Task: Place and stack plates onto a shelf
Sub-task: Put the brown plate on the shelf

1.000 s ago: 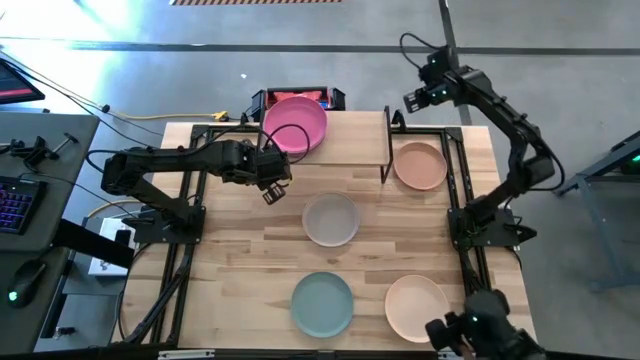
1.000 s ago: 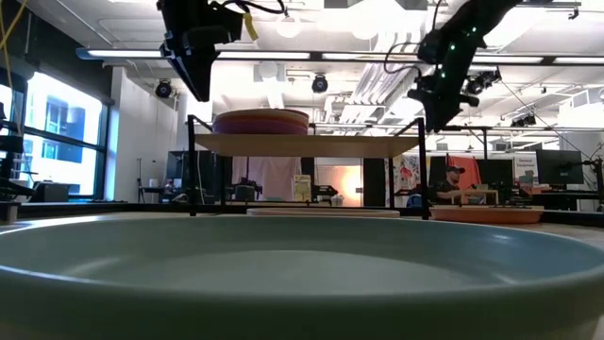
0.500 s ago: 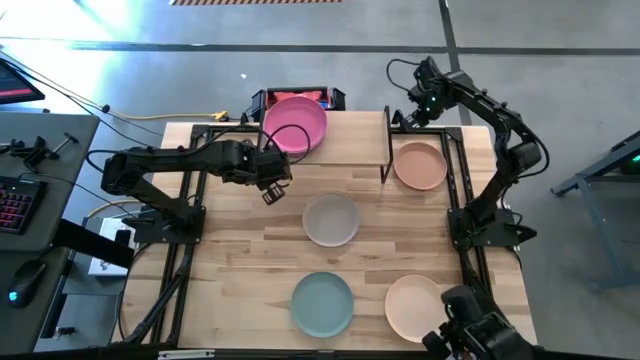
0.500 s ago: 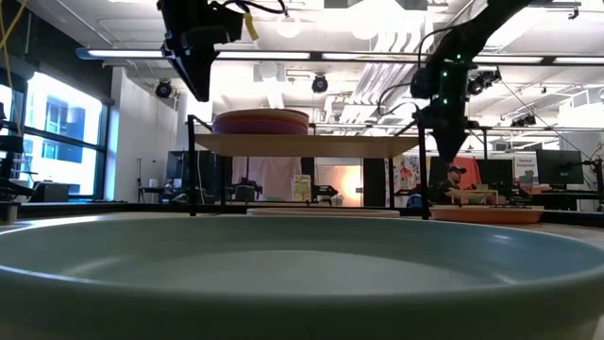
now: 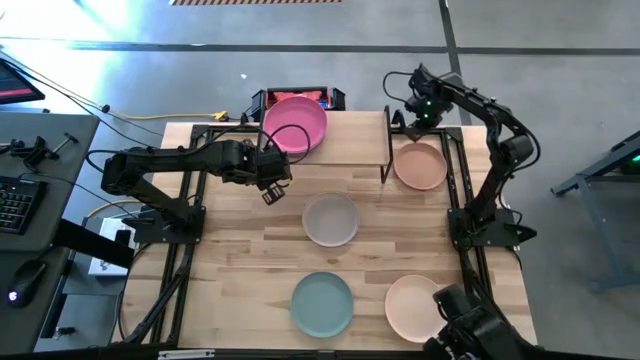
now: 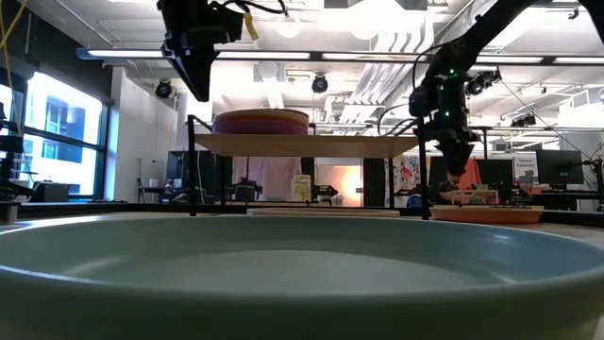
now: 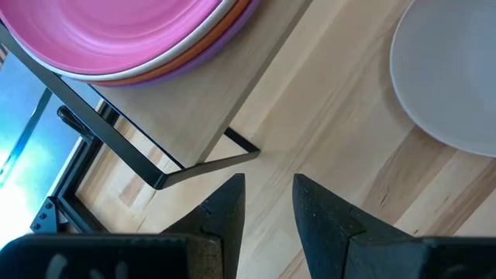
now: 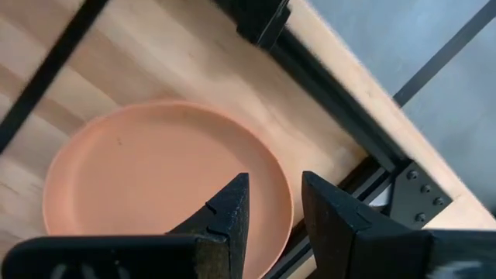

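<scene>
The shelf (image 5: pixel 345 140) stands at the table's far middle, with a stack of plates, pink on top (image 5: pixel 294 125), on its left half. A terracotta plate (image 5: pixel 420 165) lies on the table right of the shelf. Grey (image 5: pixel 331 219), teal (image 5: pixel 322 304) and peach (image 5: pixel 418 305) plates lie nearer. My right gripper (image 8: pixel 273 205) points down, open, over the terracotta plate's far rim (image 8: pixel 283 194), and in the low view it (image 6: pixel 460 175) hangs clear above the plate. My left gripper (image 7: pixel 267 205) hovers open and holding nothing near the shelf's near left leg (image 7: pixel 194 167).
A red and black box (image 5: pixel 300 97) sits behind the shelf. Black frame rails (image 5: pixel 455 190) run along the table's sides, one close to the terracotta plate. The teal plate (image 6: pixel 302 274) fills the low view's foreground. A person (image 6: pixel 458 184) sits in the room beyond.
My right gripper has come down toward the terracotta plate's far rim, tipping and rolling from a slant until it points straight down. Its fingers keep the same gap. The plates have stayed where they were.
</scene>
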### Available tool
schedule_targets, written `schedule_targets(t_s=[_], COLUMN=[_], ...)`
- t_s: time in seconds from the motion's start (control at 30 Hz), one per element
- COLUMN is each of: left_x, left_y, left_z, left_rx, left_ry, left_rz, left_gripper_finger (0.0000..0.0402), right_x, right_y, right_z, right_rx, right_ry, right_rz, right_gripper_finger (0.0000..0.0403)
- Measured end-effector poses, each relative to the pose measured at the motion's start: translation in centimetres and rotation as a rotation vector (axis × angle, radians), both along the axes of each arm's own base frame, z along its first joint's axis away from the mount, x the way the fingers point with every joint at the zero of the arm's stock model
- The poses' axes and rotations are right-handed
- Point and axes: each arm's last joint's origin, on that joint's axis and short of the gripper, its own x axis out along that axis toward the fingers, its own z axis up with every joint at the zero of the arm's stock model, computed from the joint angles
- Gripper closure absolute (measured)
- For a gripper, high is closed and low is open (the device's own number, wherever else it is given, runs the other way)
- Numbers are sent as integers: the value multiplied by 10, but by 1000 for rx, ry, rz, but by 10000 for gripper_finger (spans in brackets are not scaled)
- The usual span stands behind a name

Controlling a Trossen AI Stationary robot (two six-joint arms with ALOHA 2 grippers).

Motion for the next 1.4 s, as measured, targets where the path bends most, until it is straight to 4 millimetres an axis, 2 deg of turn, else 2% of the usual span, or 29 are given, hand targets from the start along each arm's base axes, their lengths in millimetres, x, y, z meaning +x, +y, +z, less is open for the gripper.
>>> schedule_targets(t_s=[0.27,0.8,1.2,1.4], left_x=[0,0,0,0], left_y=[0,0,0,0], left_z=[0,0,0,0], left_rx=[0,0,2,2], left_ry=[0,0,5,5], left_rz=[-1,-1,-11,-10], left_gripper_finger=[303,303,303,303], right_x=[2,3,23,25], right_y=[-3,-5,4,0], right_z=[-11,-11,-12,-27], right_rx=[36,24,13,59], right_ry=[16,17,12,42], right_rz=[-18,77,116,116], right_gripper_finger=[304,304,304,304])
